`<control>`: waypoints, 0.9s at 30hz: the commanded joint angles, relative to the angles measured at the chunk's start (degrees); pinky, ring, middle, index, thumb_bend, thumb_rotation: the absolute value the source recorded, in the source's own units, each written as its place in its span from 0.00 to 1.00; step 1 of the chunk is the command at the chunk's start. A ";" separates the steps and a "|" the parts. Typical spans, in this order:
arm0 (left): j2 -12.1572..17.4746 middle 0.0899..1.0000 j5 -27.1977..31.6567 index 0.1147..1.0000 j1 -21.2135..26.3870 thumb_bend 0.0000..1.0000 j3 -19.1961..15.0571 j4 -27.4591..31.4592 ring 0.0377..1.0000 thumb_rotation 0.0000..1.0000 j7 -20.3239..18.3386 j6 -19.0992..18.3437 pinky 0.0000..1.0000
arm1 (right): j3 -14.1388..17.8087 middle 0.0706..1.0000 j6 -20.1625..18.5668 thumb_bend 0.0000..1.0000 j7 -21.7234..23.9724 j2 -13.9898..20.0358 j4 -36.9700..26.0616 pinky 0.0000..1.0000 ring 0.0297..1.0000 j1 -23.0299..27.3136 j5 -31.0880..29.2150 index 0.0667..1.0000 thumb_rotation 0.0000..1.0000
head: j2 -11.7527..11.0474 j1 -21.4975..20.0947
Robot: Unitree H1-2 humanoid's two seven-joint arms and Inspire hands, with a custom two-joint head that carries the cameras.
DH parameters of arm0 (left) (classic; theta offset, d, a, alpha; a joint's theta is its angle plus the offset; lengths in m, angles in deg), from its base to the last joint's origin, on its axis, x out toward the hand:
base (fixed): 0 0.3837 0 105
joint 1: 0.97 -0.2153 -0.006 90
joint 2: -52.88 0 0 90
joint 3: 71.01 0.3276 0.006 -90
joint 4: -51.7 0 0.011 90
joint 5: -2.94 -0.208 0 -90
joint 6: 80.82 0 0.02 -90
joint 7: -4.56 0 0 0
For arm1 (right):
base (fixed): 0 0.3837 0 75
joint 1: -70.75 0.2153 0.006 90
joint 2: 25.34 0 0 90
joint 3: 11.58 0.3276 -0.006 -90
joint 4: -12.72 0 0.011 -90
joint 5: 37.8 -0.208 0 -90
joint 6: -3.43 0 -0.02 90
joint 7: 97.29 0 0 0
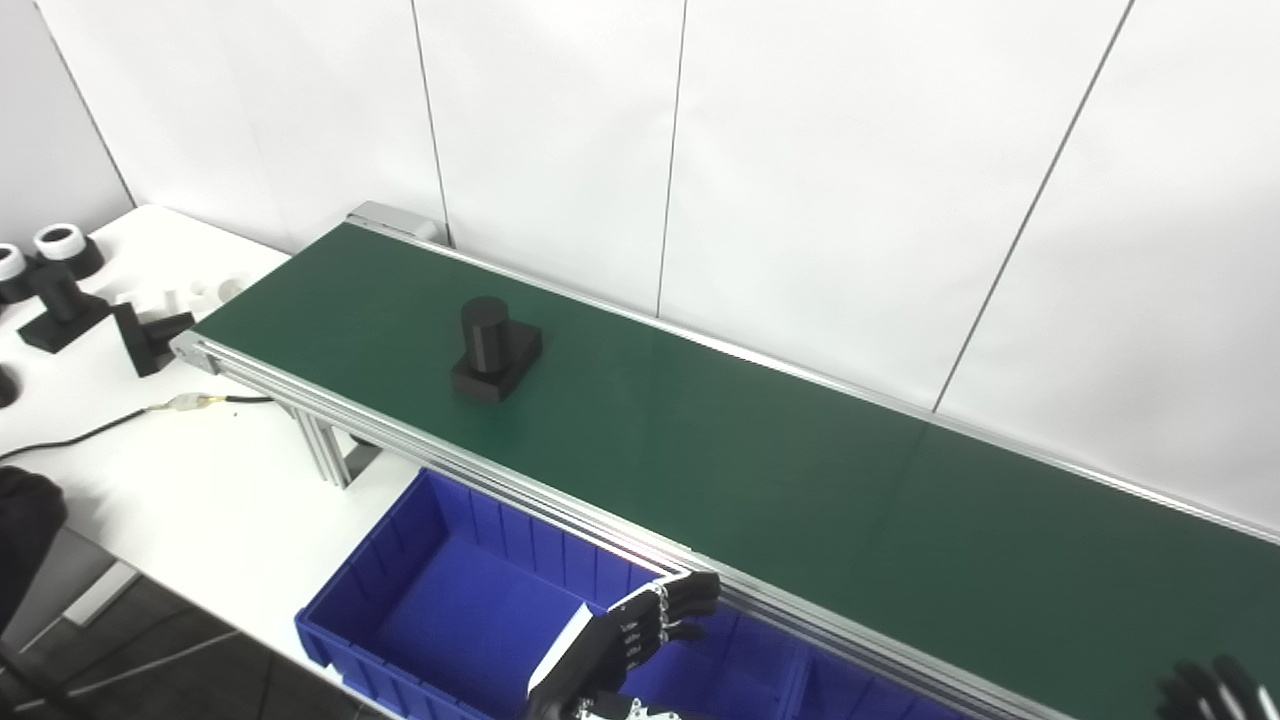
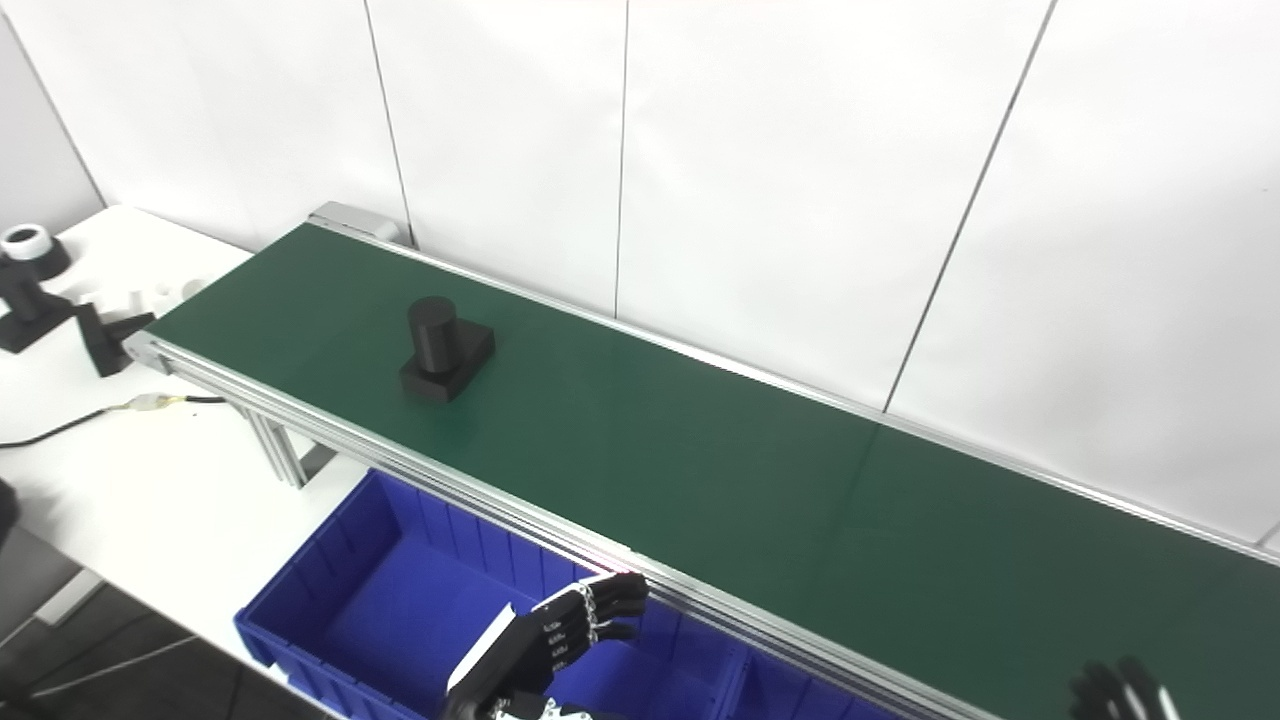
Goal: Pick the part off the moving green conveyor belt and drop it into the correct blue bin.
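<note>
A black part (image 1: 494, 350), a short cylinder standing on a square base, sits upright on the green conveyor belt (image 1: 700, 440) toward its left end. My left hand (image 1: 625, 640) hangs open and empty over the blue bin (image 1: 400, 560), just in front of the belt's near rail and well right of the part. Only the fingertips of my right hand (image 1: 1215, 690) show at the bottom right edge, over the belt's near side; its state is hidden.
A second blue bin (image 1: 850, 690) adjoins the first under the belt rail. The white table (image 1: 180, 480) at left carries several black and white parts (image 1: 60, 290) and a cable (image 1: 110, 425). A white panel wall stands behind the belt.
</note>
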 commanded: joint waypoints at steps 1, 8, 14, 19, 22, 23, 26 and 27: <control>0.14 0.84 -0.10 0.81 0.85 0.86 0.47 0.51 0.84 0.20 0.57 2.18 0.81 | -0.17 0.85 2.80 0.75 0.30 0.83 -2.18 0.83 0.84 1.36 -0.16 0.89 0.45 | 0.07 -0.48; 0.33 0.83 -0.52 0.81 0.96 0.85 0.74 0.71 0.83 0.20 1.25 2.18 0.80 | -0.50 0.85 2.78 0.79 -0.79 1.91 -2.18 0.83 0.85 2.91 0.28 0.88 0.48 | 0.21 -0.46; 0.31 0.83 0.52 0.80 0.83 0.85 0.62 1.16 0.82 0.18 0.48 2.18 0.80 | -1.14 0.85 2.74 0.80 -0.99 1.97 -2.35 0.83 0.85 2.60 0.16 0.89 0.50 | 0.14 -0.76; 0.44 0.82 0.28 0.79 0.86 0.86 0.59 1.36 0.82 0.18 0.75 2.18 0.80 | -2.13 0.86 2.11 0.80 -0.52 2.51 -2.56 0.86 0.86 3.03 -0.68 0.89 0.50 | 0.31 -1.45; 0.50 0.82 0.05 0.79 0.89 0.86 0.73 1.10 0.82 0.19 1.01 2.18 0.80 | -2.57 0.87 0.33 0.81 -0.33 3.28 -3.27 0.86 0.86 3.74 -1.32 0.89 0.51 | 0.17 -1.62; 0.55 0.82 -0.17 0.79 0.90 0.86 0.84 1.05 0.82 0.19 1.18 2.18 0.80 | -2.62 0.87 -0.07 0.82 -0.44 3.61 -3.42 0.86 0.86 4.17 -0.89 0.89 0.52 | 0.08 -1.61; 0.63 0.82 -0.59 0.79 1.04 0.86 1.07 0.87 0.82 0.20 1.53 2.18 0.79 | -2.76 0.87 -0.87 0.81 -0.71 4.43 -3.63 0.85 0.86 5.13 0.06 0.90 0.52 | 0.05 -1.46; 0.61 0.82 -0.39 0.79 1.07 0.86 1.06 0.78 0.82 0.20 1.40 2.18 0.79 | -2.79 0.87 -1.22 0.82 -0.78 4.67 -3.72 0.85 0.87 5.43 0.28 0.90 0.53 | 0.05 -1.46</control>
